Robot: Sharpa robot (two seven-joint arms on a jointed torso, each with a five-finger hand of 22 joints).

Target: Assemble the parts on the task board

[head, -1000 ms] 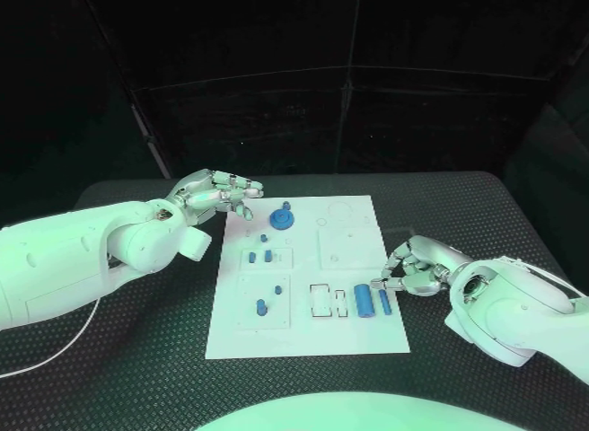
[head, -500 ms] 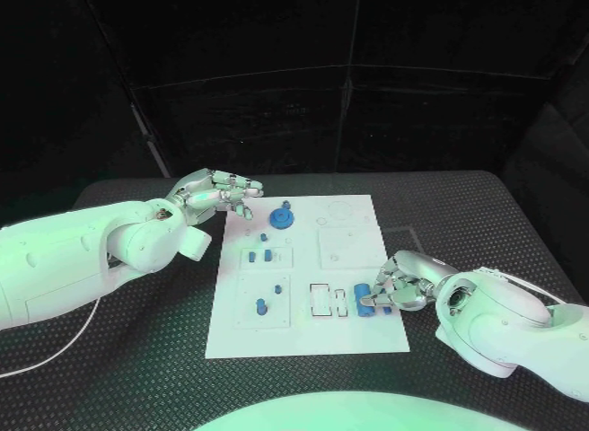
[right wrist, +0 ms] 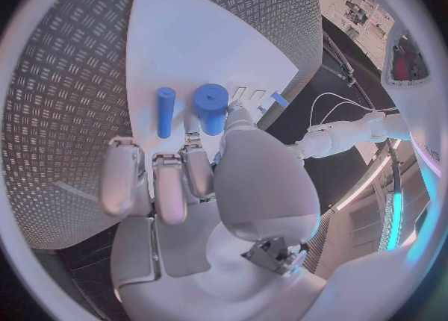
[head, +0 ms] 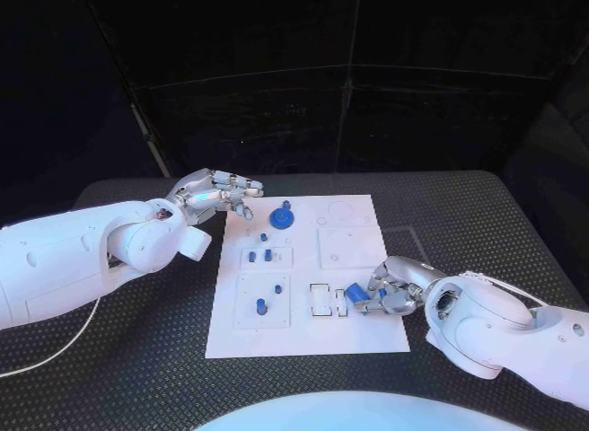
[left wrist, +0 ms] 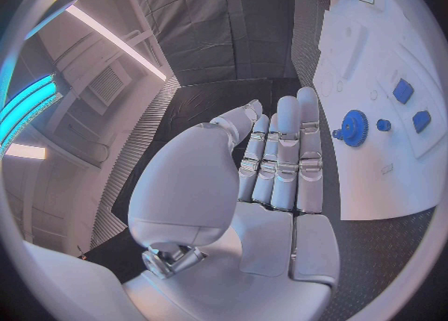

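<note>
We are curling our right hand (head: 388, 294) at the task board's (head: 353, 337) four o'clock corner, fingers (right wrist: 196, 163) closing on a thick blue cylinder (right wrist: 211, 107); a thinner blue peg (right wrist: 165, 112) is lying just beside it. Our left hand (head: 221, 192) is hovering at ten o'clock, fingers straight and holding nothing, near the blue gear (head: 283, 217).

I could read no writing, number or label anywhere, not even on the board (head: 353, 233).
</note>
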